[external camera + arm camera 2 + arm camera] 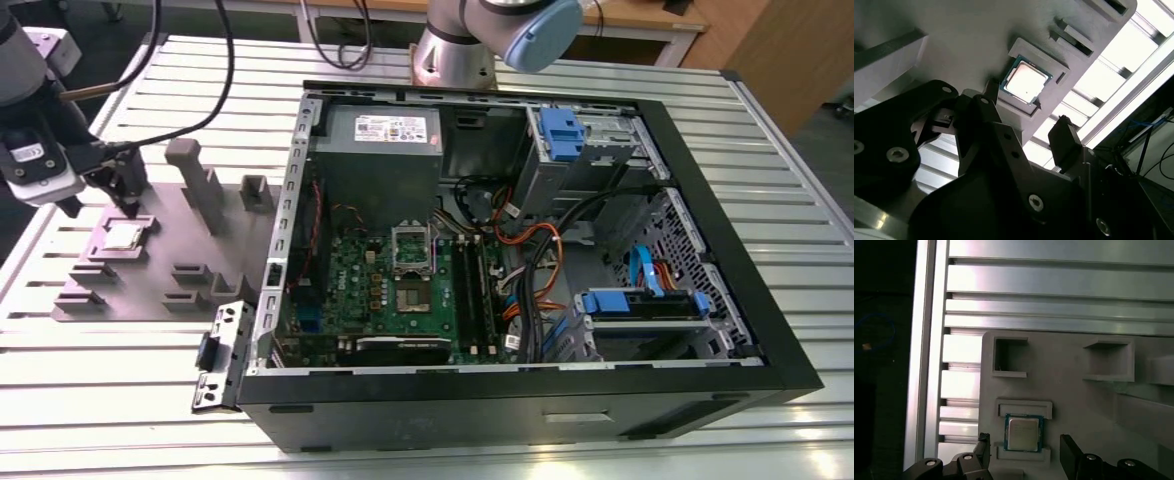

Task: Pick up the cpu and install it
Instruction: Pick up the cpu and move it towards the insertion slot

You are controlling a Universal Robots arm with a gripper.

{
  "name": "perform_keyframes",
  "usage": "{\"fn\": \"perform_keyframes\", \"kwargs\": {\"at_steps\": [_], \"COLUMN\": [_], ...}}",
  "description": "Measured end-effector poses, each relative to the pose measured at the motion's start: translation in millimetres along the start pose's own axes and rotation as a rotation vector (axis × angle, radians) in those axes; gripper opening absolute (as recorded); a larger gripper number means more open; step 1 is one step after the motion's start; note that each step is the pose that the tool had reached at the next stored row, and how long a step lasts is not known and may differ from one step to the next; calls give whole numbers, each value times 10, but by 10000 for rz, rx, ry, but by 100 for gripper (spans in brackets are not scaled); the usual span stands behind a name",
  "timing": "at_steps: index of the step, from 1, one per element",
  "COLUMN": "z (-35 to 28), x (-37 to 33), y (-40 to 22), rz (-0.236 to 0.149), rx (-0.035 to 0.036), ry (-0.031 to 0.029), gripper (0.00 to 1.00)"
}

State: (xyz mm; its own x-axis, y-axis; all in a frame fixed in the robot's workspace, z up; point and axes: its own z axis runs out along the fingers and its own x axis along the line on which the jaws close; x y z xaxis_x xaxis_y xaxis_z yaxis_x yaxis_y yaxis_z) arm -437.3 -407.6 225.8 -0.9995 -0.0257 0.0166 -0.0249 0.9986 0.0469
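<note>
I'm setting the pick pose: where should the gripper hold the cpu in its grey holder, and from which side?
Probably from straight above: the cpu lies flat, top up, in the grey holder. Pinch the two opposite thin edges that the holder's raised lips leave free; the open gripper lines up with them.

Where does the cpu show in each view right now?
Exterior view: cpu in the grey fixture, at the exterior view's left, outside the computer case.
First wrist view: cpu in a framed pocket of the grey fixture.
Second wrist view: cpu in the same pocket.
Shared landmark: the grey fixture.
</note>
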Motion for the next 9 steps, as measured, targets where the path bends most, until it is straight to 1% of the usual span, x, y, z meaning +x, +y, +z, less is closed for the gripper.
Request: {"fn": "perform_keyframes", "kwargs": {"at_steps": [9], "z": [162], "x": [-2], "y": [-8], "rz": [1], "rx": [1], "ry": [2], "gripper": [66]}}
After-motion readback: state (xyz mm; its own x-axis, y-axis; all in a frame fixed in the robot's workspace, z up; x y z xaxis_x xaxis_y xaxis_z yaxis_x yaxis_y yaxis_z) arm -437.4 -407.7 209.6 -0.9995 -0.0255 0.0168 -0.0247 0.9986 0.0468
